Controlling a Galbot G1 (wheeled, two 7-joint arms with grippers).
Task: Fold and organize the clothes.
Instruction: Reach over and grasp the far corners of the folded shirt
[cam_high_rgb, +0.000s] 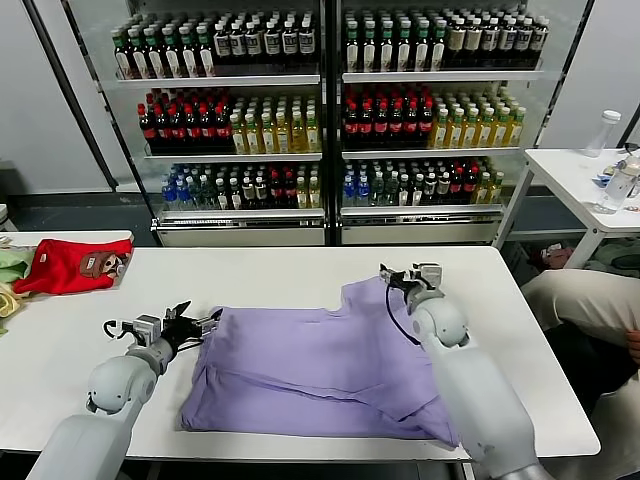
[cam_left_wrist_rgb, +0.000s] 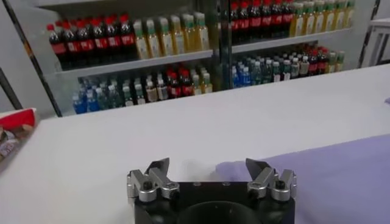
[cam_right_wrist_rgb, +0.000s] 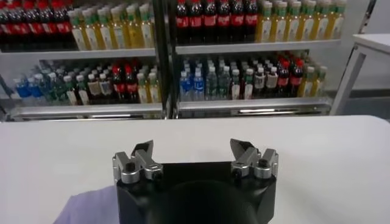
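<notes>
So the lavender T-shirt (cam_high_rgb: 320, 365) is lying flat, plain side up, in the middle of the white worktop (cam_high_rgb: 300, 270), its hem at the left and a long side along the worktop's near edge. It looks like thin cotton, so my guess is it's light, floppy and a bit clingy on the surface. It won't hold any shape, and a pinch anywhere in the middle would just bunch it up. Best bet is probably grabbing an edge or corner, like a sleeve tip or shoulder seam, and dragging it over.

The left tool (cam_high_rgb: 200, 322) sits right at the shirt's far left hem corner, fingers apart, nothing in them. The right tool (cam_high_rgb: 398, 277) hovers at the shirt's far right shoulder, also spread and empty.

Off to the shirt's far left there's a red garment (cam_high_rgb: 70, 265), and a drinks shelf (cam_high_rgb: 320, 120) stands behind.
</notes>
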